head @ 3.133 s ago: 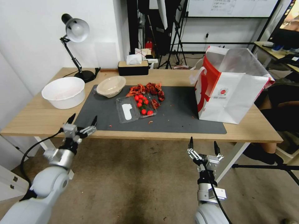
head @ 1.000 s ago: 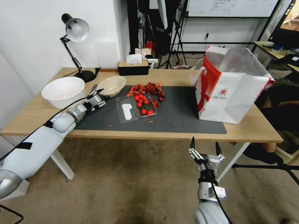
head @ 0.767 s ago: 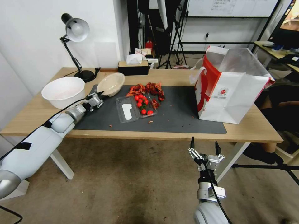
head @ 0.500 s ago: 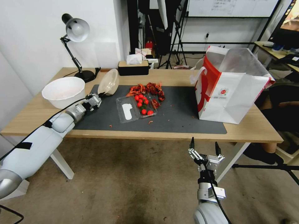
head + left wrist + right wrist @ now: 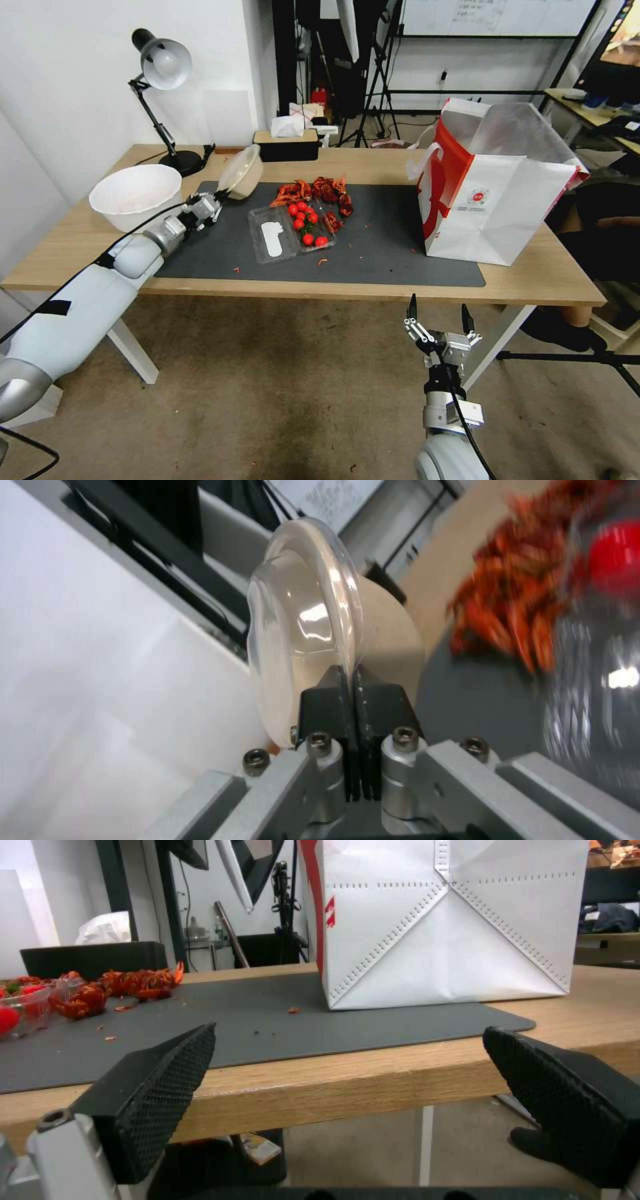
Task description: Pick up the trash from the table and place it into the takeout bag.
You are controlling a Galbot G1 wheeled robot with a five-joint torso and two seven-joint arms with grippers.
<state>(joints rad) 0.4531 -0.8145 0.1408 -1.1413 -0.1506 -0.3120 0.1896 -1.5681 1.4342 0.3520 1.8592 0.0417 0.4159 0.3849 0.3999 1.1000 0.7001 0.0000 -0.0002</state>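
Observation:
My left gripper (image 5: 217, 197) is shut on the rim of the beige shallow bowl (image 5: 241, 172), which is tipped on edge at the back left corner of the dark grey mat (image 5: 387, 247). In the left wrist view the fingers (image 5: 333, 690) pinch the rim of the bowl (image 5: 390, 630), and a clear lid (image 5: 300, 615) sits on it. The white and red takeout bag (image 5: 493, 193) stands upright and open at the mat's right end. My right gripper (image 5: 437, 312) hangs open below the front edge of the table (image 5: 373, 285), facing the bag (image 5: 453, 930).
A clear tray of cherry tomatoes (image 5: 293, 230) and a heap of red shells (image 5: 317, 191) lie mid-mat. A big white bowl (image 5: 137, 197) stands at the left, with a desk lamp (image 5: 163, 67) and a black tissue box (image 5: 285, 145) along the back edge.
My left arm reached from the table's front edge to the beige bowl, tipped it onto its edge, then shut on its rim. The right arm stayed still.

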